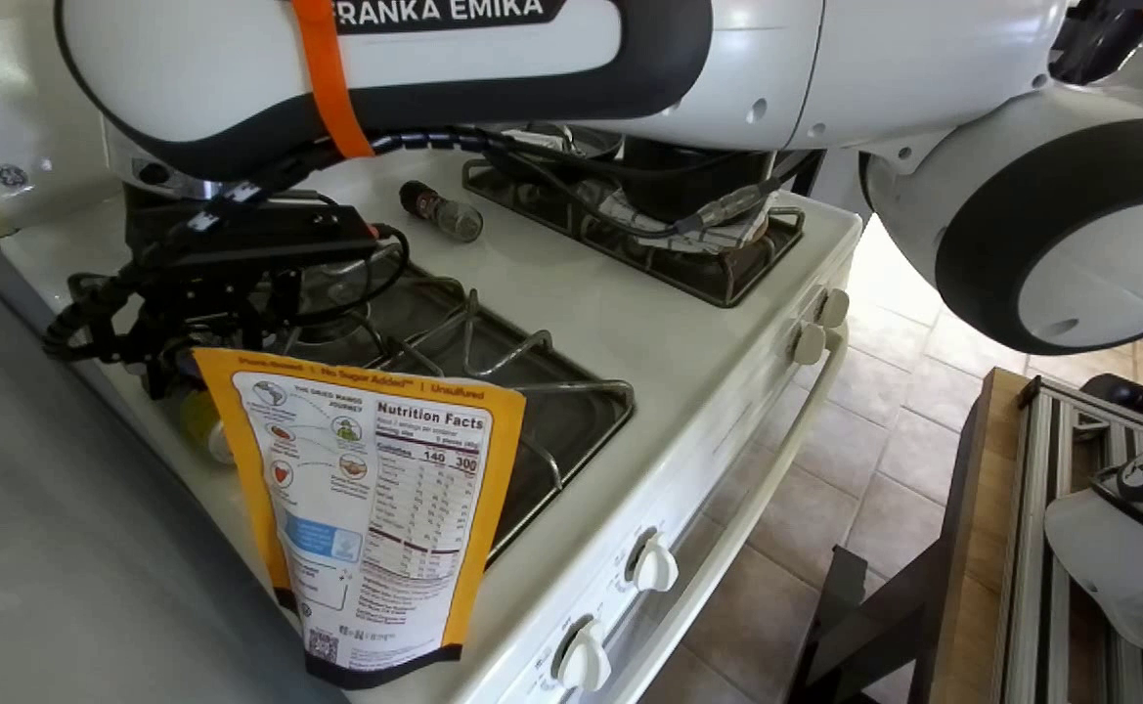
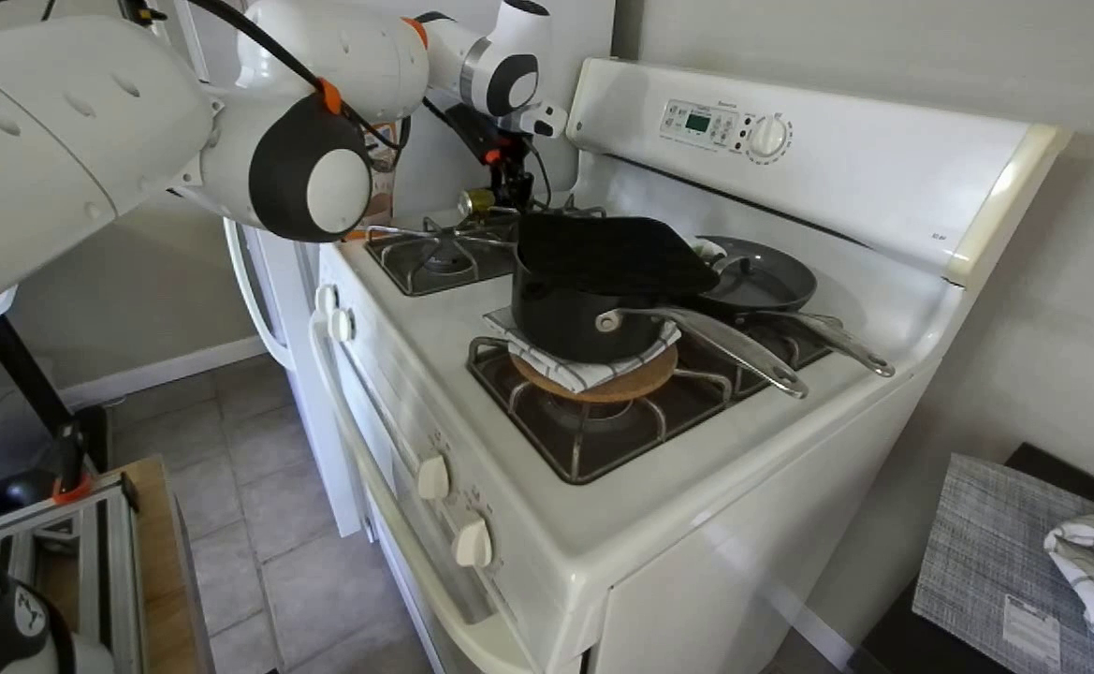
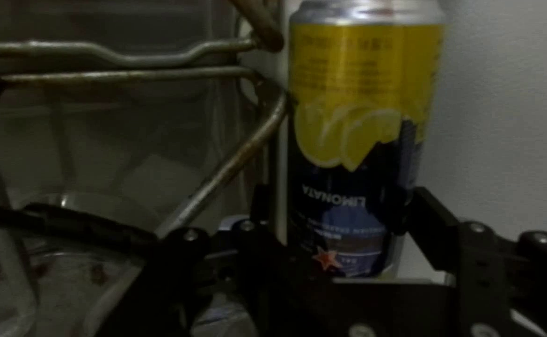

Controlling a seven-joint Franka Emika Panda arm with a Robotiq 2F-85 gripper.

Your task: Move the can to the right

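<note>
The can (image 3: 364, 93) has a yellow label with lemon slices, a dark blue lower part and a silver lid. It lies on its side along the stove's side edge. My gripper (image 3: 334, 206) is around its dark blue end in the wrist view. The fingers are apart, one on each side. A narrow gap shows beside the left finger; the right finger is at or very near the can. In an exterior view the can (image 1: 201, 420) is partly behind the yellow packet, under my gripper (image 1: 170, 376). It also shows in an exterior view (image 2: 474, 202) beside my gripper (image 2: 509, 192).
A metal burner grate (image 3: 226, 173) stands close beside the can. A grey wall-like surface (image 3: 502, 117) is on its other side. The large yellow packet (image 1: 375, 508) stands near the stove's front. A jar (image 1: 442, 212) lies on its side, and a pot (image 2: 584, 314) and a pan (image 2: 757, 271) stand on the stove.
</note>
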